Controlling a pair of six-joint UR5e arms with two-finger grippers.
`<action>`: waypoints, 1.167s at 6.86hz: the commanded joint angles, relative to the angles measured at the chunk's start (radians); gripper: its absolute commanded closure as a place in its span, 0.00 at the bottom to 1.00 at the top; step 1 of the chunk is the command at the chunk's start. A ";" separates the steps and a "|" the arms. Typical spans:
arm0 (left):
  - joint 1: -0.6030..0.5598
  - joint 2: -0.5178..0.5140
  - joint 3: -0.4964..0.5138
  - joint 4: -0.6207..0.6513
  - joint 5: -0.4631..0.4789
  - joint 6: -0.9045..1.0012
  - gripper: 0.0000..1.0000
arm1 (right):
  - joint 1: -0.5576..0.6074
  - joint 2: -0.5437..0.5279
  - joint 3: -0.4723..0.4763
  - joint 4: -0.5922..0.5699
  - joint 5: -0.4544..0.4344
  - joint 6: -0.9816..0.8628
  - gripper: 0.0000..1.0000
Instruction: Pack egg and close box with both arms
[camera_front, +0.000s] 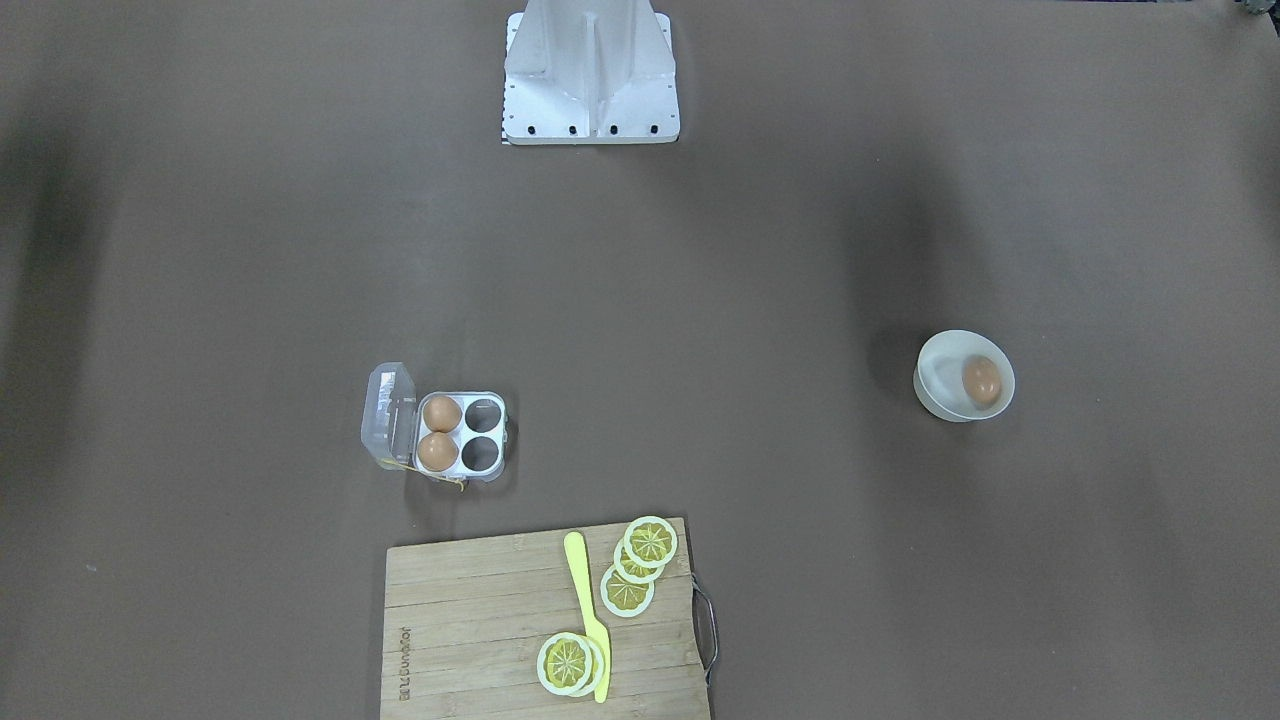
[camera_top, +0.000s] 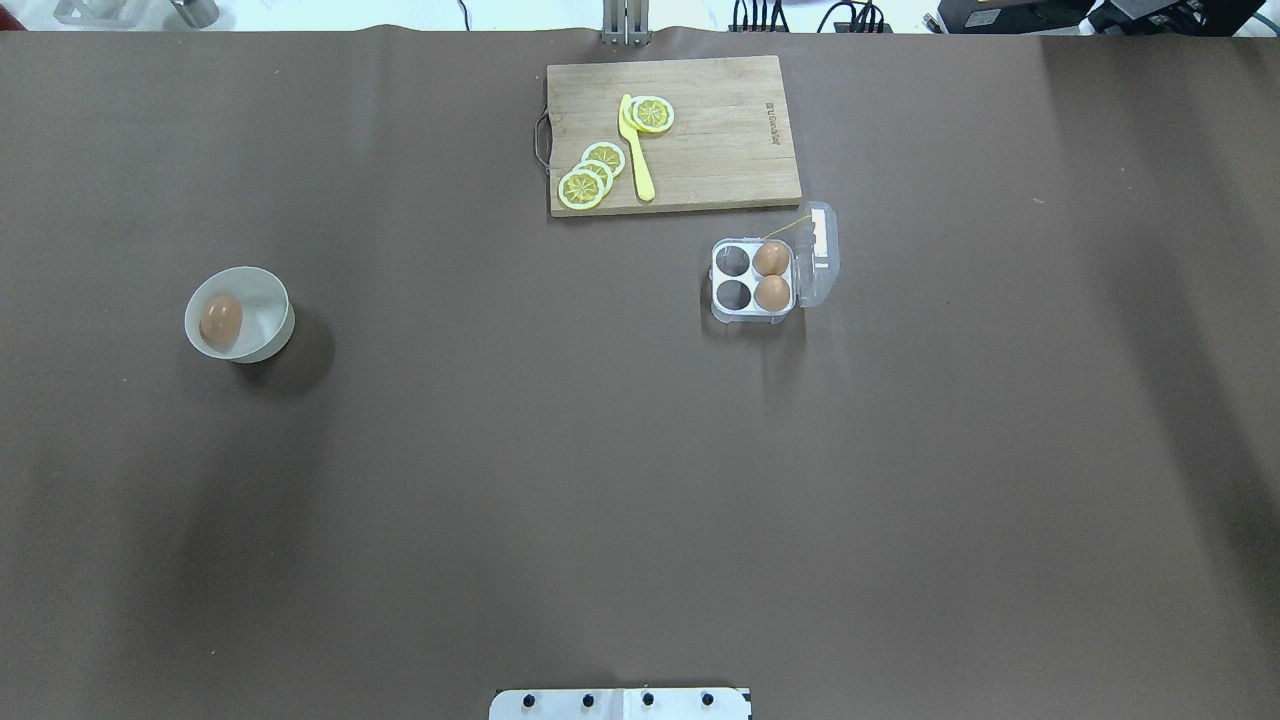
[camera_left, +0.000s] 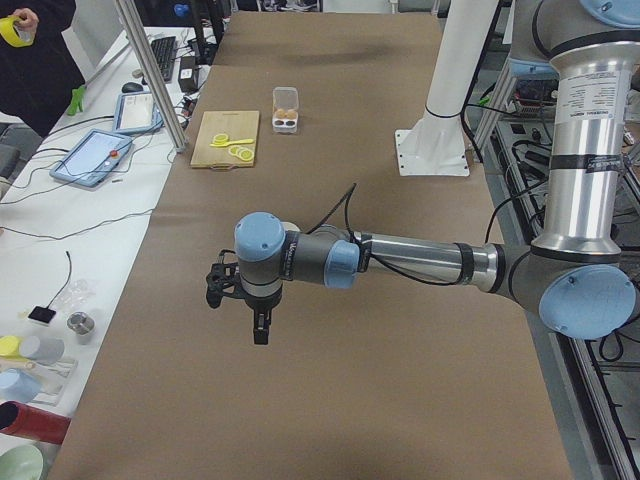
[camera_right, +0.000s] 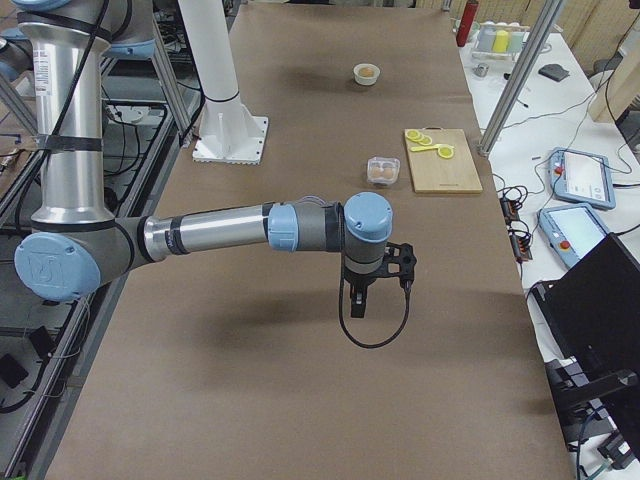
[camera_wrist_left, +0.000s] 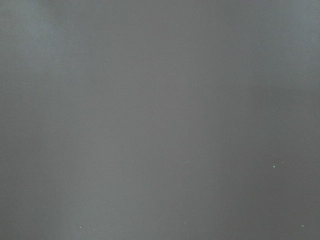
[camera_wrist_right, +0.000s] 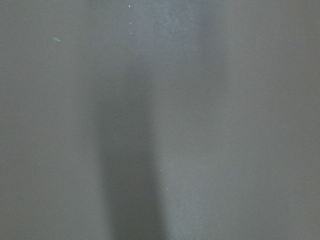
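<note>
The egg (camera_front: 982, 381) lies in a round white bowl (camera_front: 935, 392) on the robot's left side of the table; it also shows in the overhead view (camera_top: 221, 318). The box (camera_front: 463, 432) stands with its clear lid (camera_front: 390, 415) open to the side, with two brown eggs in the cells by the lid and two cells empty. It also shows in the overhead view (camera_top: 752, 276). My left gripper (camera_left: 258, 328) and right gripper (camera_right: 359, 303) hang high above the table, far from both. I cannot tell whether they are open or shut. Both wrist views show only bare brown table.
A wooden cutting board (camera_front: 470, 620) with lemon slices (camera_front: 649, 541) and a yellow knife (camera_front: 588, 610) lies just beyond the box, at the operators' edge. The white robot base (camera_front: 590, 75) stands at the opposite edge.
</note>
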 joint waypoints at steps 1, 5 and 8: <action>0.000 -0.003 0.000 0.000 0.000 0.000 0.02 | 0.000 0.001 -0.002 0.001 -0.001 0.000 0.00; 0.000 -0.003 -0.003 0.002 0.000 -0.003 0.02 | 0.000 0.001 0.000 0.000 0.000 0.000 0.00; 0.027 -0.026 -0.010 0.003 0.009 -0.011 0.02 | -0.001 0.001 -0.003 0.000 0.000 0.000 0.00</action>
